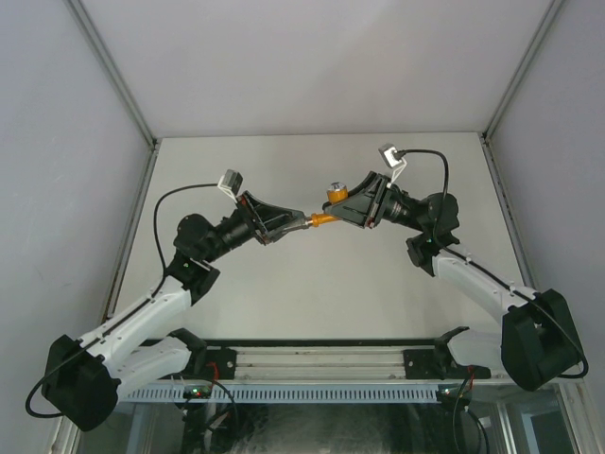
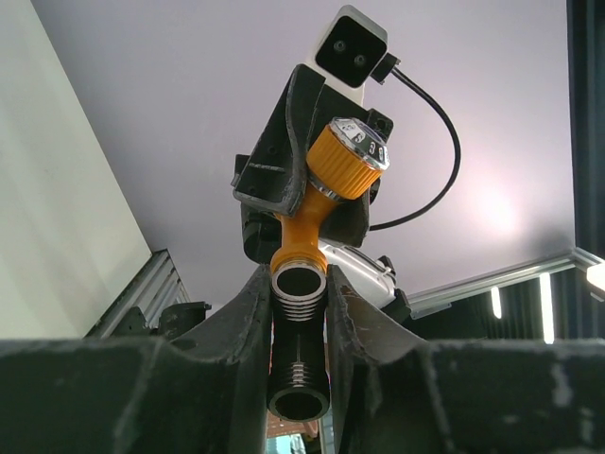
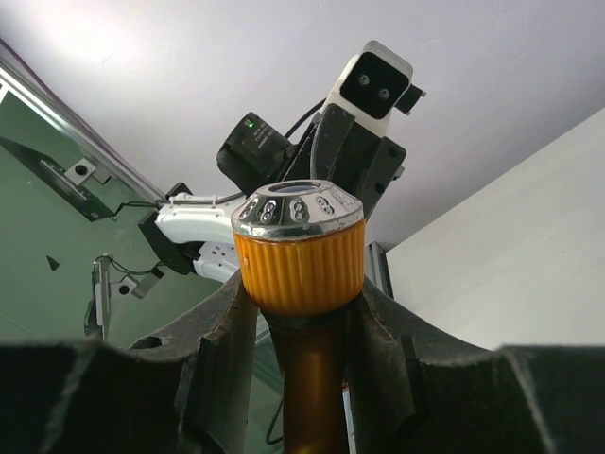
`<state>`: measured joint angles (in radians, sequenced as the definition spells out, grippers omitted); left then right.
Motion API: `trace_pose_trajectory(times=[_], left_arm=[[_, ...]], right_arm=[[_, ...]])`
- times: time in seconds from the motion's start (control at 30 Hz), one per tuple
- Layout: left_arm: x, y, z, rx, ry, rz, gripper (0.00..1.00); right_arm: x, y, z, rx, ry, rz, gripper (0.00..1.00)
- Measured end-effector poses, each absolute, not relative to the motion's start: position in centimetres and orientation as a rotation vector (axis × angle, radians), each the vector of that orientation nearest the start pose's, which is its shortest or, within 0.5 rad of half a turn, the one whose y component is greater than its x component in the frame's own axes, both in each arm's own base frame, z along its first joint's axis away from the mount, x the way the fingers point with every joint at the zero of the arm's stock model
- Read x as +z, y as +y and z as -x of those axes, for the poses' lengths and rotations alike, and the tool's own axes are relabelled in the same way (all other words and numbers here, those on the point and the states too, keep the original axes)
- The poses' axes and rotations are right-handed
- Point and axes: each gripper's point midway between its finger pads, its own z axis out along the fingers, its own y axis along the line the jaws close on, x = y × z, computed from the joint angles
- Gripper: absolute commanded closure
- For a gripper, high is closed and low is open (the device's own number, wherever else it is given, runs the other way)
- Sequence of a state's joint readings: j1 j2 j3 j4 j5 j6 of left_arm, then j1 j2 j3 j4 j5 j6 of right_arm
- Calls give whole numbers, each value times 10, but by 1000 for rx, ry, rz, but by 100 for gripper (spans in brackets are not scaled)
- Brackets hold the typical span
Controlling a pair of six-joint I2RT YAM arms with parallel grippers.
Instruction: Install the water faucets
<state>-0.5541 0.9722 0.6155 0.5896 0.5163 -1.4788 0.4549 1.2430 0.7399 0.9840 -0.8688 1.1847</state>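
The small orange-yellow tap (image 2: pixel 304 227), bent-spouted and topped by a ribbed round knob (image 3: pixel 298 251) with a chrome cap, hangs in mid-air above the pale flat table (image 1: pixel 312 303), between the two arms. The right gripper (image 3: pixel 302 298) is clenched on it just under the knob, one black finger on each side. The tap's ringed lower end meets a short grey threaded metal pipe fitting (image 2: pixel 298 383) (whether the threads have engaged I cannot tell). The left gripper (image 2: pixel 299 312) is clamped tight around that fitting, its fingers pressing both flanks.
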Motion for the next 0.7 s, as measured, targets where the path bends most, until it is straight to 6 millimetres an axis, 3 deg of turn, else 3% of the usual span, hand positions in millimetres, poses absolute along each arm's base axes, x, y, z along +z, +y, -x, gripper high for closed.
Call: trace_pose_trajectory(times=[0.03,0.2,0.3,0.5,0.7], left_arm=[[346,-274,-210,-1968,1692,238,99],[346,-274,-210,-1965,1688,231,99],[347,-274,-210,-1966,1683,228,85],[347,-274,-210,-1966,1683,227,64],[349,-274,-209,-1967,1678,224,58]], right_arm=[[357,286,-223,1837,1456,431,100],[358,287,-222,1827,1452,430,100],[359,287,-222,1823,1446,430,100],[359,287,-221,1817,1452,424,100],[357,288,-221,1810,1459,414,100]])
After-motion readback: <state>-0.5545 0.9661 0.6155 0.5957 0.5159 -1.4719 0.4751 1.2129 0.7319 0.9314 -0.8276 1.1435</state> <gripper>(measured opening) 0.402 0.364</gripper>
